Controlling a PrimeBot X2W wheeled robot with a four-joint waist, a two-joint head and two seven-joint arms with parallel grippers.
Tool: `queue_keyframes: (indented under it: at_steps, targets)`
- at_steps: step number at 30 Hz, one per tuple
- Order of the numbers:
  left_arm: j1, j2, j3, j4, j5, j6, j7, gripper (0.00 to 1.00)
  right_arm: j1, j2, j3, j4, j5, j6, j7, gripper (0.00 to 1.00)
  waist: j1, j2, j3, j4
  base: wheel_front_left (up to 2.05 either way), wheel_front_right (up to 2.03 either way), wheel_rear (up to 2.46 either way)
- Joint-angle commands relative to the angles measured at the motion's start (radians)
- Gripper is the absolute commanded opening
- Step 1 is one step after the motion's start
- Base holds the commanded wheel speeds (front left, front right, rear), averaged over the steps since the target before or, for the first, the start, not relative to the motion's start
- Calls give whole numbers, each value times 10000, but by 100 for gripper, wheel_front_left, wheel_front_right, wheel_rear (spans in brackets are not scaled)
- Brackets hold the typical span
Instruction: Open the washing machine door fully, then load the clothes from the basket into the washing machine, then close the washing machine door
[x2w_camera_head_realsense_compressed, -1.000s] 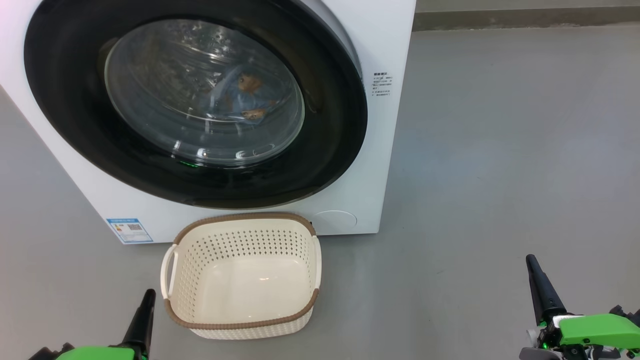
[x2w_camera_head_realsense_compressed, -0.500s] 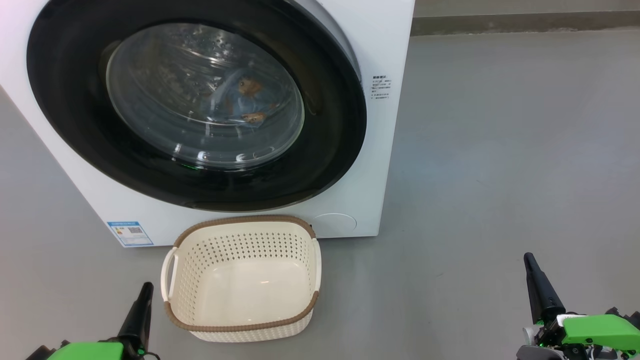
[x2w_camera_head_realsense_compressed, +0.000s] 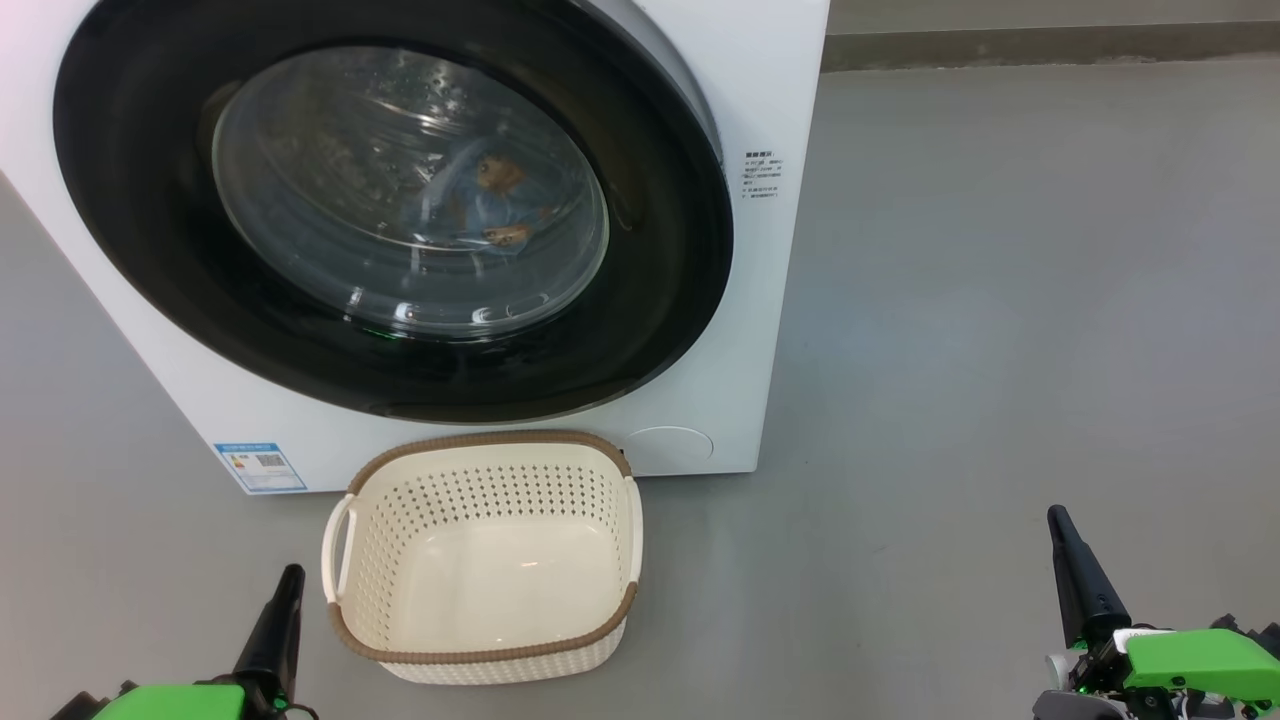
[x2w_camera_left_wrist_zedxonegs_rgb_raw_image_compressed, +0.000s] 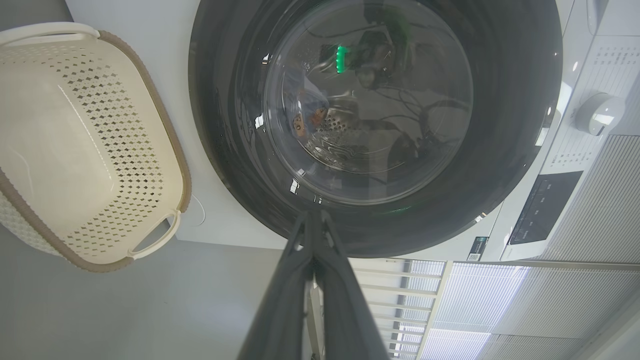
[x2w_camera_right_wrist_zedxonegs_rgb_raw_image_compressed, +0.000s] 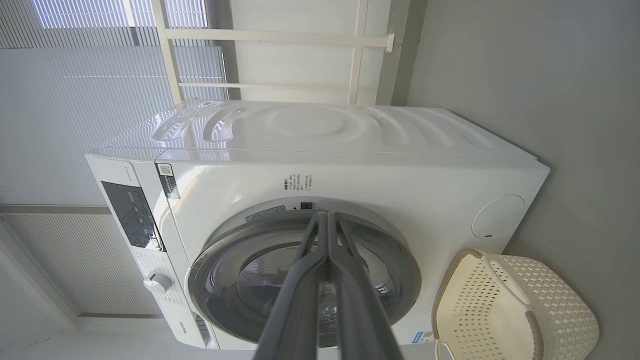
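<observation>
Smooth grey floor (x2w_camera_head_realsense_compressed: 1000, 300) under white washing machine (x2w_camera_head_realsense_compressed: 765, 330), slatted blinds (x2w_camera_right_wrist_zedxonegs_rgb_raw_image_compressed: 75, 100) behind.

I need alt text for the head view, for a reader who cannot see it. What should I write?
A white washing machine stands with its round black-rimmed door shut and light-blue clothes visible behind it. An empty cream basket sits on the grey floor before it. The left gripper and right gripper, fingers together, show at the bottom corners.
</observation>
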Motion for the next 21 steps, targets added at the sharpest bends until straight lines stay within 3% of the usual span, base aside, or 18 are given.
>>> queue_keyframes:
  at_steps: [1,21]
  targets:
    - [-392,194,372,-179,19,-27,93,0,-285,-41,235,-299,106,17,83,0,0,0,0,0,0,0,0]
    - [-398,147,438,-176,74,-27,146,0,-285,-41,238,-299,108,17,81,0,0,0,0,0,0,0,0]
